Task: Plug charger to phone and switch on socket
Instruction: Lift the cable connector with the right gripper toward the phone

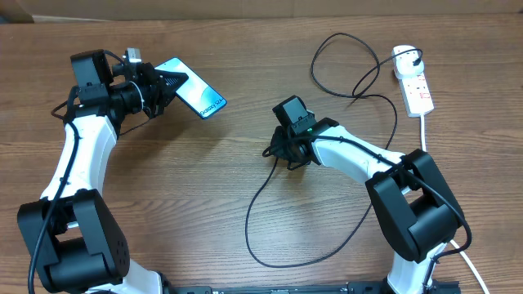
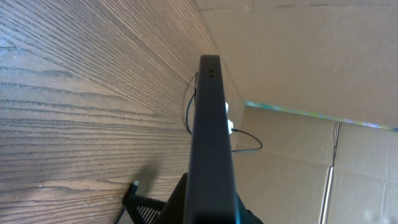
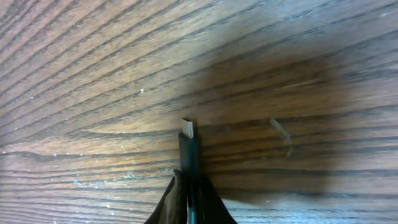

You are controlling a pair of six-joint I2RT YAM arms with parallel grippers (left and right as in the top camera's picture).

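- Currently, at far left, the left gripper (image 1: 166, 82) pinches the phone (image 1: 198, 97) by one short end. It holds the phone tilted off the table (image 1: 245, 49), blue screen up; the left wrist view shows it edge-on.
- At centre, the right gripper (image 1: 276, 152) has its fingers pressed together on the connector tip (image 3: 188, 133) of the charger (image 1: 260, 196). The tip pokes out beyond them, low over the wood.
- At far right, the socket (image 1: 417, 88) lies flat; the black cable appears to end in its top outlet.
- Judged step: the connector is grasped but mating has not yet begun. Next, tip and phone port must be brought together and squarely aligned; the switch comes afterwards.
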